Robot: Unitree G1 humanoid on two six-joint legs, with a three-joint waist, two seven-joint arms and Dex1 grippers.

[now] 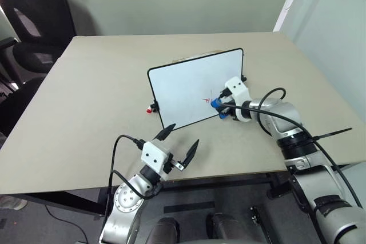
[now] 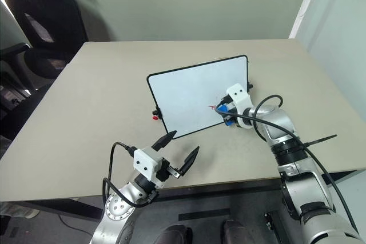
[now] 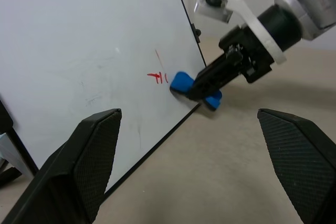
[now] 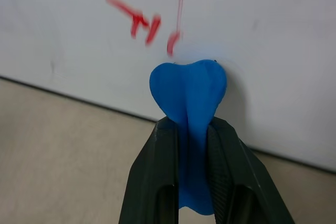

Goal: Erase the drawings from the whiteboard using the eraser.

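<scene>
Closest in: left hand [image 1: 179, 142] parked over the near edge of the counter [image 1: 86, 112], fingers spread wide, holding nothing, pointed toward the whiteboard. Well apart from the action.

Next up, right hand [image 3: 202, 85] reaching in from the right, fingers clamped tight on the eraser [image 4: 189, 95], bright blue and squished between them so it bulges out past the tips. Eraser pressed against the whiteboard [image 1: 189, 84] near its lower right corner, just beside the near edge of the frame.

Drawings [image 4: 144, 22] right next to the eraser: a few thin red strokes, one touching or nearly touching the blue tip, hard to call from the wrist view since the strokes look a bit smeary there. Rest of the board surface white apart from faint grey traces.

Whiteboard propped up on the counter at an angle, black frame, little clips on the sides. Small red-tipped bit [image 1: 151, 108] at the left edge, probably a marker cap.

Farther back, a black office chair [image 1: 34, 15] past the counter's left corner.
</scene>
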